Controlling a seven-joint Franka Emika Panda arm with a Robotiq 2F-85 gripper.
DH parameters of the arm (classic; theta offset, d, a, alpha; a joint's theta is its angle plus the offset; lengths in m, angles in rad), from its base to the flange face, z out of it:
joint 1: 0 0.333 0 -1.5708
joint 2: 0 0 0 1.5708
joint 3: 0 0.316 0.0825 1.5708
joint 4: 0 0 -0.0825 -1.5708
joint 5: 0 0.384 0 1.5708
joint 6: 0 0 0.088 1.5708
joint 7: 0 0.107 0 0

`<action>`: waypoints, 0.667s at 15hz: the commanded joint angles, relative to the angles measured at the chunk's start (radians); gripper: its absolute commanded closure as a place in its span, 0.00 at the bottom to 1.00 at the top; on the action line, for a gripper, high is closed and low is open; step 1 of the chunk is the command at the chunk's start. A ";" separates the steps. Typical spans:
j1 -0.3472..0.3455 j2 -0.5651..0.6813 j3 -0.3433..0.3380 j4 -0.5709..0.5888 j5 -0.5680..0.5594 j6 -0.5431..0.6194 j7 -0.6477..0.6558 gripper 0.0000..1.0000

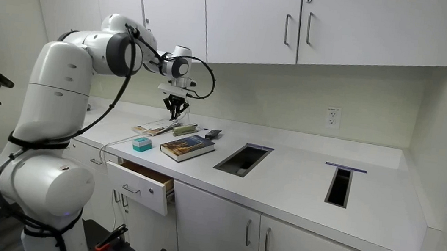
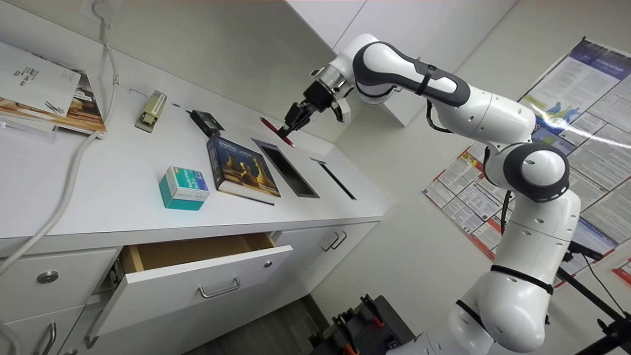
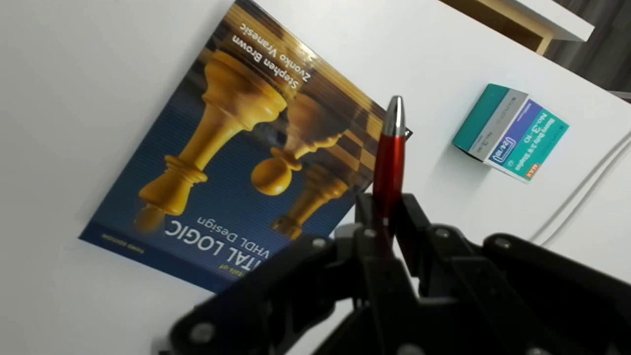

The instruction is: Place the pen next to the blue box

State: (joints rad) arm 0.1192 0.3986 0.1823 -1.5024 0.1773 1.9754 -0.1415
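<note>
1. The claw is pinching the red pen, its fingers pressed against either side of the barrel. In the wrist view the pen's silver tip points away from the claw.
2. The pen is up in the air over the worktop, well apart from the blue box. In an exterior view it sits at a slant and sticks out on both sides of the claw.
3. The blue box, a small teal carton with printing for staples, rests on the worktop near the front edge.
4. A thick book with chess pieces on its cover lies flat just beside the box, a narrow gap between them. In the wrist view the pen overlaps one corner of the book.
5. A black object lies beyond the book; whether they touch is hard to tell. Near it is a green stapler.
6. Papers lie farther along, and a white cable runs between them and the box.
7. Two dark openings are cut into the worktop past the book.
8. Under the front edge, a drawer stands open in both exterior views.
</note>
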 commanded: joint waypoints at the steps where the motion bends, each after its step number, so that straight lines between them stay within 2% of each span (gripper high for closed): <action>1: 0.055 0.074 0.023 0.077 -0.039 0.076 -0.058 0.96; 6: 0.148 0.202 0.029 0.168 -0.142 0.188 -0.059 0.96; 10: 0.186 0.310 0.035 0.216 -0.203 0.259 -0.090 0.96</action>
State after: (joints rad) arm 0.2883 0.6237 0.2125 -1.3585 0.0060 2.2032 -0.1935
